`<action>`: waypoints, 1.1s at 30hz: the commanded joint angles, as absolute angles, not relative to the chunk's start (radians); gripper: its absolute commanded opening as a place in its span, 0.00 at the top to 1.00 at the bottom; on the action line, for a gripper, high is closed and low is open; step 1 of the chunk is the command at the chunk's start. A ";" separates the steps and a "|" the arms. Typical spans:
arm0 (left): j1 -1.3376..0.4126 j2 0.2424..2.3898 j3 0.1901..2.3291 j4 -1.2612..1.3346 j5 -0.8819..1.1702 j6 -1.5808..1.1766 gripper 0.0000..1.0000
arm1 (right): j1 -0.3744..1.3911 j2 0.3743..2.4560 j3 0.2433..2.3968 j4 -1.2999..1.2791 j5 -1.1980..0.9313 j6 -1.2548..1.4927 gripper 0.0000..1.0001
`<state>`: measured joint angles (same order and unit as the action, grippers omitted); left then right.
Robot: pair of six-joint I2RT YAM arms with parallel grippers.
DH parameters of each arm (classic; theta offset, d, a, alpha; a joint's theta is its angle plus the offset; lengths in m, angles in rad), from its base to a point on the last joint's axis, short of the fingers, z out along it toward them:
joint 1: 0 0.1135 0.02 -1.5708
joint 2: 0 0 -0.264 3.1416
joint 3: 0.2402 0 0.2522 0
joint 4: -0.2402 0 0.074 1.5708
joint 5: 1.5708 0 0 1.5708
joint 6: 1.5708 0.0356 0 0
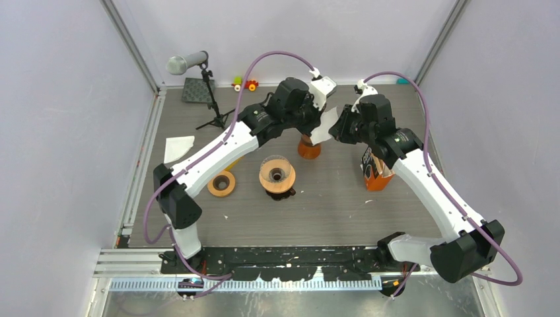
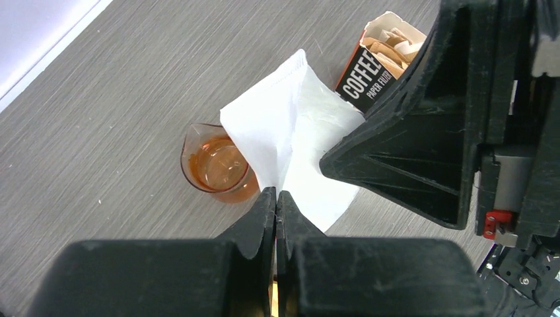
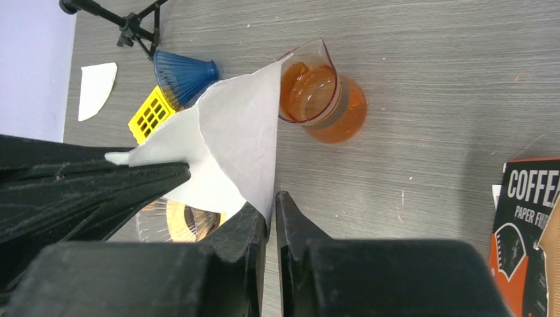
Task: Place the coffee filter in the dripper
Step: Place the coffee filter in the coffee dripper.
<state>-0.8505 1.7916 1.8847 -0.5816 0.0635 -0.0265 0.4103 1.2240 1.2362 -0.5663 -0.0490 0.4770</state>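
Note:
A white paper coffee filter point(image 1: 325, 125) hangs in the air between my two grippers, above the table's far middle. My left gripper point(image 2: 276, 195) is shut on its lower edge; the filter point(image 2: 290, 125) fans out beyond the fingertips. My right gripper point(image 3: 272, 201) has a narrow gap between its jaws, and the edge of the filter point(image 3: 231, 139) lies against the left finger only. The dripper point(image 1: 277, 173), clear ribbed glass on an orange base, stands on the table nearer the arms, below and left of the filter. Part of the dripper point(image 3: 173, 223) shows under the paper.
An orange glass carafe point(image 1: 308, 148) stands right under the filter. A coffee filter box point(image 1: 376, 173) sits to the right, an orange ring point(image 1: 221, 183) left of the dripper, a loose white filter point(image 1: 177, 148) at far left, and a microphone stand point(image 1: 210, 99) at the back left.

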 commanded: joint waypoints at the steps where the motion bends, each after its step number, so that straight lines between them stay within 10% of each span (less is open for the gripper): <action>1: -0.871 1.769 1.885 -0.571 0.035 -0.039 1.00 | 0.413 1.228 1.285 -0.562 -0.004 0.455 0.83; 11: -0.873 1.760 1.873 -0.571 0.040 -0.052 1.00 | 0.413 1.233 1.285 -0.554 -0.006 0.442 0.76; 20: -0.873 1.753 1.857 -0.557 0.007 -0.036 1.00 | 0.414 1.229 1.270 -0.520 -0.056 0.449 0.99; 33: -0.873 1.783 1.891 -0.576 -0.048 -0.066 0.65 | 0.415 1.207 1.270 -0.515 -0.070 0.489 1.00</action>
<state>-0.8696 1.7912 1.8587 -0.5823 -0.0296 -0.0486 0.4107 1.2388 1.2381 -0.5533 -0.0650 0.4717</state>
